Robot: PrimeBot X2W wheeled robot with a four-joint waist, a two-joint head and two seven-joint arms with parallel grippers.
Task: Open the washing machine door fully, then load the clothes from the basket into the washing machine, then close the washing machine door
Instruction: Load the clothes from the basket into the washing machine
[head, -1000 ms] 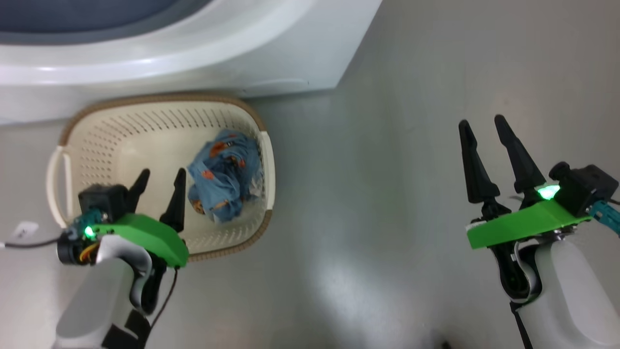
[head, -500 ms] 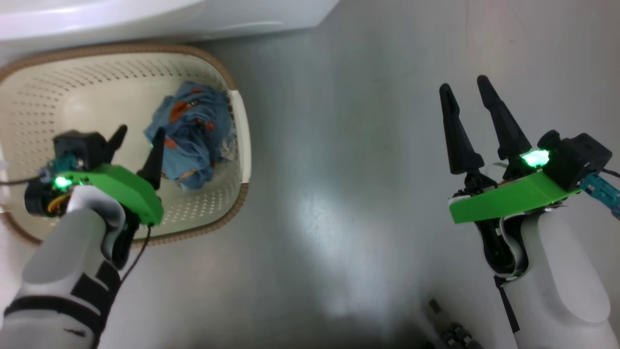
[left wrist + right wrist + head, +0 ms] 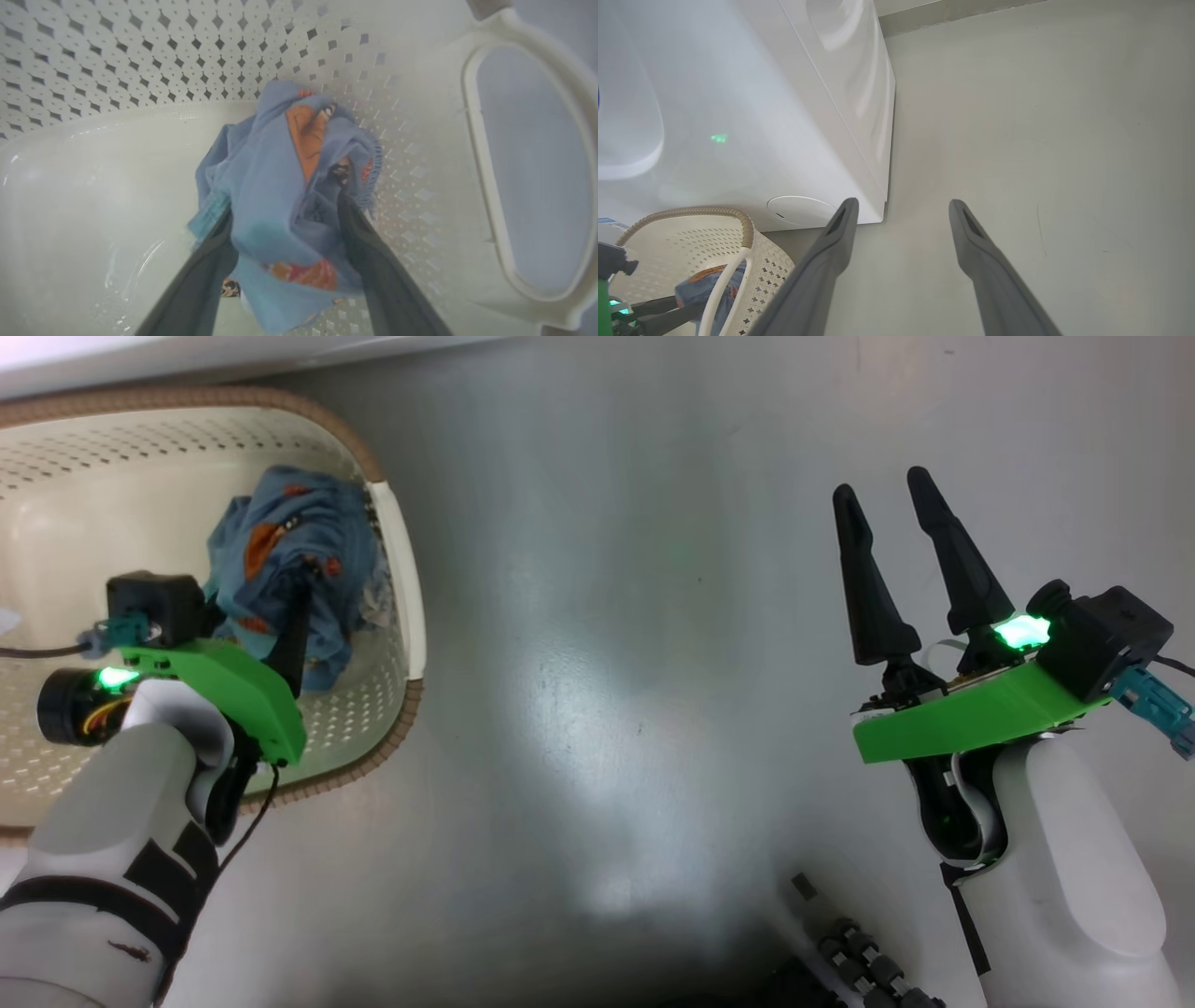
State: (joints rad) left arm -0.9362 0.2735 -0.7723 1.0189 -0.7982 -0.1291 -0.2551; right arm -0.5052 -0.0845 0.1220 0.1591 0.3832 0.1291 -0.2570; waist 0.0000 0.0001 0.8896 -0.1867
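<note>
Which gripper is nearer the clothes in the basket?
Left. The left gripper is down inside the basket, its open jaws on either side of the clothes. The right gripper hangs open over the floor, well off to the basket's right.

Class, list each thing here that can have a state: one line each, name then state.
Cream-white perforated plastic basket with brown rim: upright on the floor, not yet emptied.
Light-blue garment with orange prints: crumpled, lying in the basket.
Left gripper: open, fingers astride the garment.
Right gripper: open, empty, over the floor.
White boxy washing machine: door's state cannot be told.
</note>
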